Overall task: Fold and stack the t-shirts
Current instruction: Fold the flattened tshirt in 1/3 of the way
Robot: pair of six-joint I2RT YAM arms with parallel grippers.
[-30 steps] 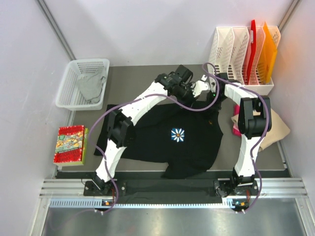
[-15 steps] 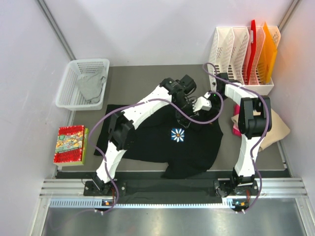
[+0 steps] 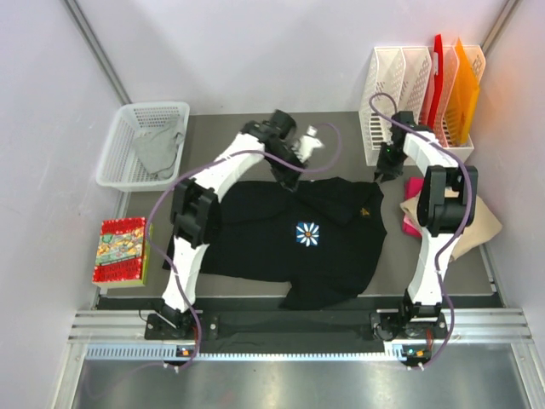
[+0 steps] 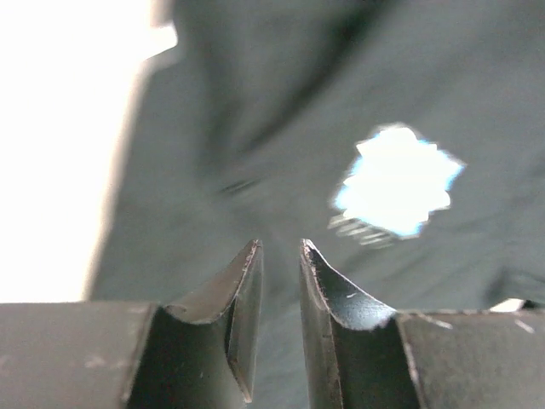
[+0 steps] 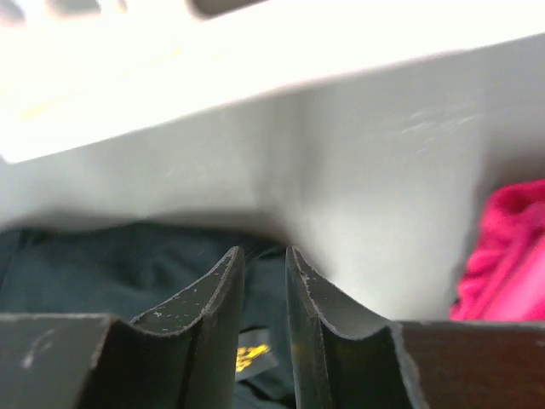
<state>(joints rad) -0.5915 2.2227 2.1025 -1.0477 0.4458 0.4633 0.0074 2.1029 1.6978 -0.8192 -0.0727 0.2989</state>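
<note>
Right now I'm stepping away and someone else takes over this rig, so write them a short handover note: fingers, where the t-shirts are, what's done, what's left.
Left gripper: fingers a slit apart, empty, off the cloth above the black t-shirt, just inside its far edge.
Right gripper: fingers a slit apart, empty, by the white file rack, near that shirt's far right corner.
Shirts: the black one is spread on the table, daisy print up. The grey t-shirt is in the white mesh basket. The pink t-shirt and tan t-shirt are heaped at the right side.
Done: no shirt looks folded; no stack.
Left: fold all four, then stack.
</note>
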